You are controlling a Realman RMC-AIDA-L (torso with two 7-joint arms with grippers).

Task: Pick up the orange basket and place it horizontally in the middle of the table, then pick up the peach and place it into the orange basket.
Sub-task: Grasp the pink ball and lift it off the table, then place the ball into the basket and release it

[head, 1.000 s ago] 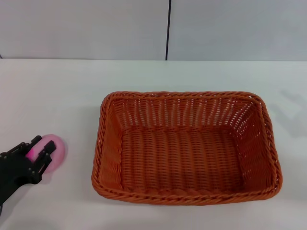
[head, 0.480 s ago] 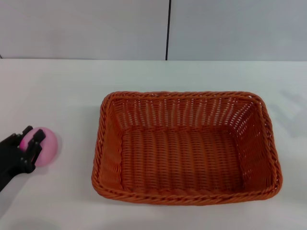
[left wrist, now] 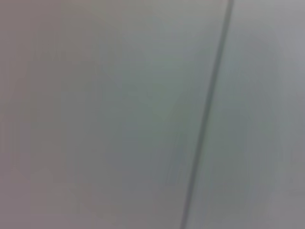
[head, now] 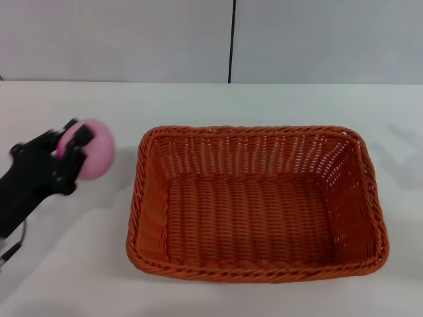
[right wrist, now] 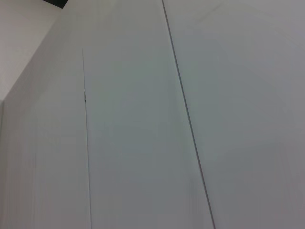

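The orange basket (head: 256, 201) lies lengthwise across the middle of the white table (head: 198, 105) in the head view, and it holds nothing. My left gripper (head: 74, 153) is shut on the pink peach (head: 92, 150) and holds it in the air, just left of the basket's left rim. The black arm runs down toward the lower left corner. My right gripper does not show in any view. Both wrist views show only a grey wall with a dark seam.
A grey wall with a vertical dark seam (head: 232, 41) stands behind the table's far edge. Bare white tabletop lies left of the basket and behind it.
My left gripper has risen from the table with the peach and moved up and to the right, toward the basket's left rim. The basket has not moved.
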